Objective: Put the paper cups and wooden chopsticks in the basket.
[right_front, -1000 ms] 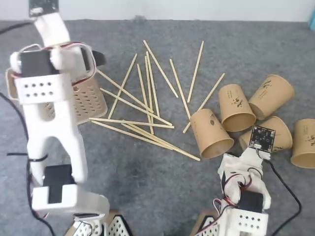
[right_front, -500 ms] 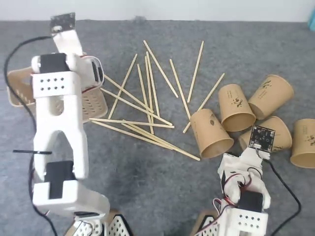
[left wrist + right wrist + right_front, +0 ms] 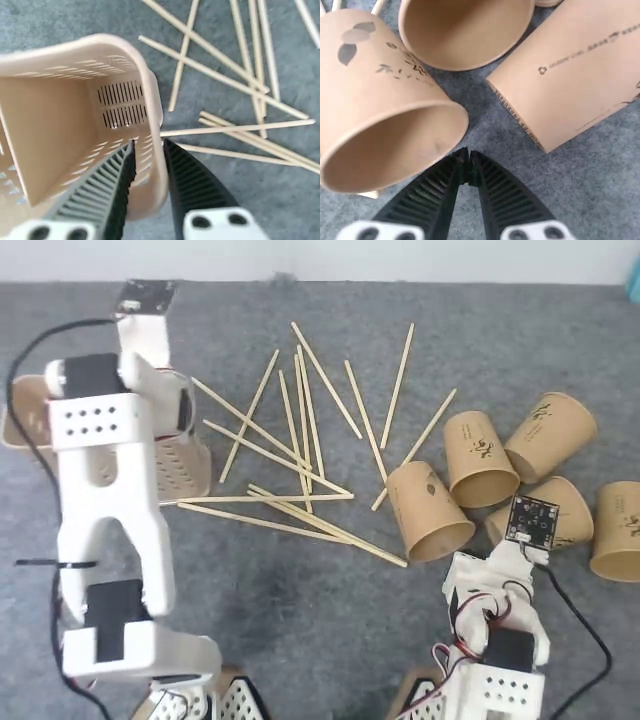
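Grey carpet (image 3: pixel 250 640) covers the table. At upper left, the left gripper (image 3: pixel 148 150) pinches the basket (image 3: pixel 60 100) wall; chopsticks (image 3: pixel 300 440) fan out just right of it. Lower right, the right gripper (image 3: pixel 468 162), closed and empty, sits beside the tipped cups (image 3: pixel 480 455), the nearest mouth facing it.

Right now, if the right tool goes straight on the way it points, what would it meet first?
Likely grey carpet, in the gap between the leaf-printed paper cup and the fine-print cup; then the rim of the cup behind. Depth is unclear.
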